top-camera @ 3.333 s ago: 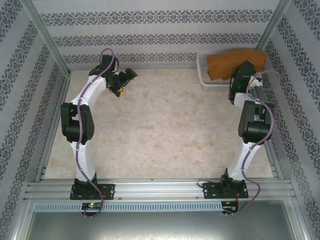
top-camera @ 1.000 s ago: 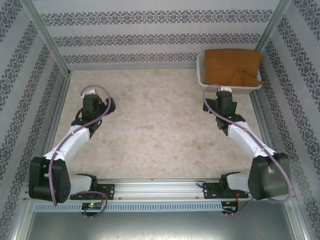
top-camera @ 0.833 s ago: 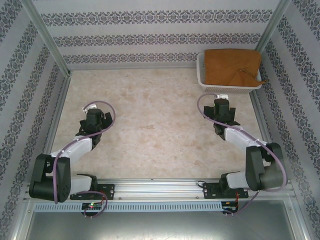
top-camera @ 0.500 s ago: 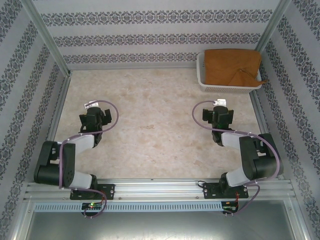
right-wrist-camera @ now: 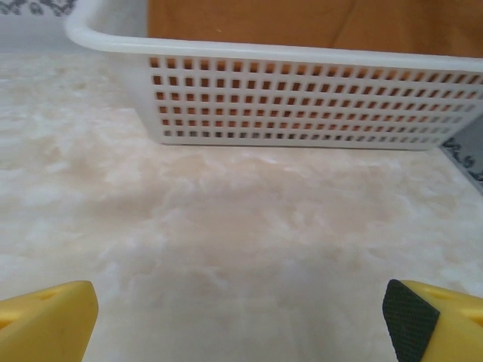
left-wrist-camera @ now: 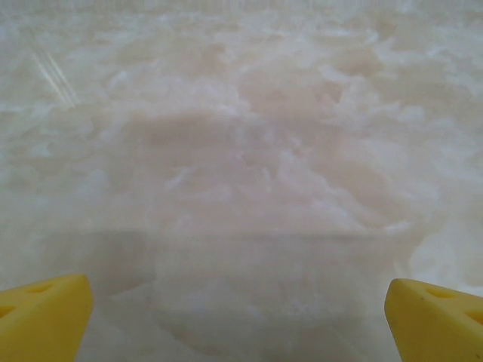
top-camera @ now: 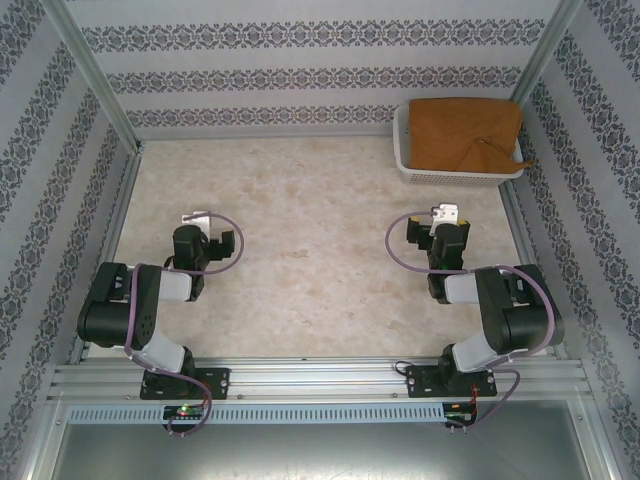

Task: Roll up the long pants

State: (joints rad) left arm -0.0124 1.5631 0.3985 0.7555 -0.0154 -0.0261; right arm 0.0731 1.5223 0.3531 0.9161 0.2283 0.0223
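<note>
The long pants (top-camera: 463,130) lie as a folded rust-brown bundle inside the white basket (top-camera: 458,176) at the table's back right corner. In the right wrist view the pants (right-wrist-camera: 249,21) show above the basket's perforated front wall (right-wrist-camera: 302,98). My right gripper (top-camera: 435,233) (right-wrist-camera: 241,324) sits low over bare table in front of the basket, open, its yellow fingertips (right-wrist-camera: 45,317) far apart. On the left side of the table, my left gripper (top-camera: 207,240) (left-wrist-camera: 241,324) is also open with nothing between its fingertips (left-wrist-camera: 41,317).
The pale marbled table (top-camera: 320,230) is walled in by patterned panels on three sides, with metal posts at the back corners. Both arms are folded back close to their bases at the near rail (top-camera: 320,375).
Both arms have drawn back toward the near edge and folded up, carrying the grippers away from the far half of the table. The pants stay in the basket.
</note>
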